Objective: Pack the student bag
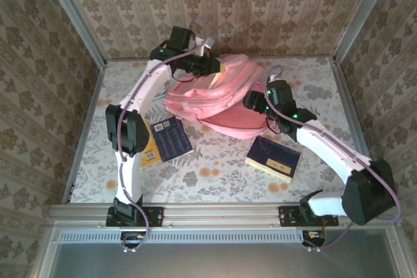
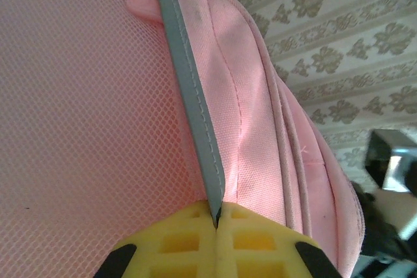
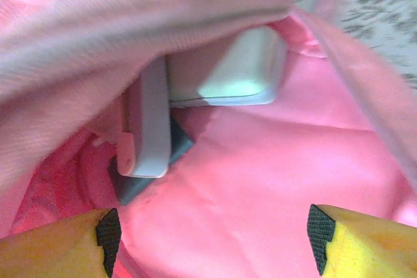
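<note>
Student bag (image 1: 215,89), pink; book (image 1: 171,139) print too small to be read.
Left end effector (image 2: 215,221) clamped on grey strip (image 2: 189,96); right end effector (image 3: 214,236) apart, pale cases (image 3: 228,69) seen inside.

One student bag (image 1: 215,92), two dark blue books (image 1: 171,139)

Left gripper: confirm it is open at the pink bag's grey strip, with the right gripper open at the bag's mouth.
Wrong: the left gripper is shut on the grey strip of the student bag, per the left wrist view. The right gripper is indeed open at its mouth.
</note>
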You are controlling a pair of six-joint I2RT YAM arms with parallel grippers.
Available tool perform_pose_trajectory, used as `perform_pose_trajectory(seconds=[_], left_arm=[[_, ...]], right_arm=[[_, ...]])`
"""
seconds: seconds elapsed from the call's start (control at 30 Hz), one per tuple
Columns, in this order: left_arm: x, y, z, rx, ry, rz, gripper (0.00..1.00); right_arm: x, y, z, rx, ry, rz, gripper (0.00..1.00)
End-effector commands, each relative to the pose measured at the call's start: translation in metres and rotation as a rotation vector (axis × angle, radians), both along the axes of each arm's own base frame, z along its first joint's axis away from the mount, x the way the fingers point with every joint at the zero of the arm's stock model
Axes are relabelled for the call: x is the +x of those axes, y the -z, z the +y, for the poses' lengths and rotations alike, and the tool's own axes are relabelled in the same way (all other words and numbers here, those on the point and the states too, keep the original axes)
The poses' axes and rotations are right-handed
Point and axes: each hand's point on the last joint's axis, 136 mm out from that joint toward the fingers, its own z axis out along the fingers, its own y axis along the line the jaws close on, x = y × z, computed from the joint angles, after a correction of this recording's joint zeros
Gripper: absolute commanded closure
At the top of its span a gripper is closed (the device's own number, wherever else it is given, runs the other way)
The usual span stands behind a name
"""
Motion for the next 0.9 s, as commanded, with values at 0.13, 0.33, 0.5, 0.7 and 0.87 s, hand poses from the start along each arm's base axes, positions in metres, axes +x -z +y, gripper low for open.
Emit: perform_pose_trajectory(seconds=[0.13,0.33,0.5,0.7,0.87], left_arm=[[-0.024,0.006,-0.032,0.029,0.024,-0.08,0.99],[-0.024,0.023,-0.04,0.045,-0.003,-0.054,0.88],[-0.031,-0.001,-0.021,0.047,-0.049,-0.106,0.68],[-0.054,-0.025,0.043,0.117,-0.201,-0.184,0.51],[-0.096,0.003,0.112,0.247,-0.347,-0.167,0.46]], right_arm=[[-0.055,0.01,-0.036,-0.067,0.056,0.041,0.23],[-0.077,0.027,-0.03,-0.062,-0.021,0.112,0.22],[-0.086,0.026,-0.026,-0.065,-0.069,0.132,0.21],[-0.1,0.018,-0.008,-0.063,-0.171,0.138,0.21],[-0.122,0.036,0.024,-0.117,-0.314,0.196,0.21]])
